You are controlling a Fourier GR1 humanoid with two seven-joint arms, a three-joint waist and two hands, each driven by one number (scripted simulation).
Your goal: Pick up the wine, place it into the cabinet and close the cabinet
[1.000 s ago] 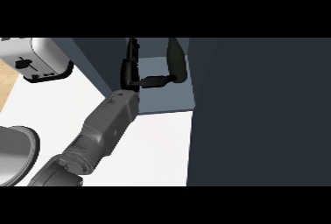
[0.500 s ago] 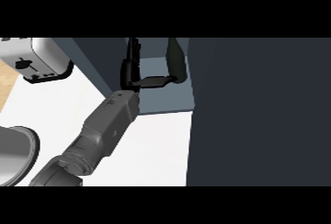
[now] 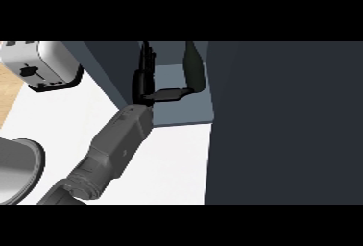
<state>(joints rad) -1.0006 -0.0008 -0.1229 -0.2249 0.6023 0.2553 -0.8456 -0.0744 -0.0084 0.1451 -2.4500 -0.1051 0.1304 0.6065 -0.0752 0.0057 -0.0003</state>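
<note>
The wine bottle (image 3: 193,68), dark and slim, stands inside the open cabinet on its grey-blue shelf (image 3: 177,113). My left hand (image 3: 144,80) is in the cabinet just left of the bottle, its fingers straight and pointing away from me. A gap shows between those fingers and the bottle. The thumb (image 3: 169,94) sticks out to the right and reaches the bottle's lower end. My grey left forearm (image 3: 117,141) comes up from the lower left. My right hand does not show.
A wide dark cabinet panel (image 3: 284,125) fills the right side and hides what lies behind it. A silver toaster (image 3: 41,65) stands at the upper left on the white counter (image 3: 170,168). A grey round pan rim (image 3: 18,168) sits at the left edge.
</note>
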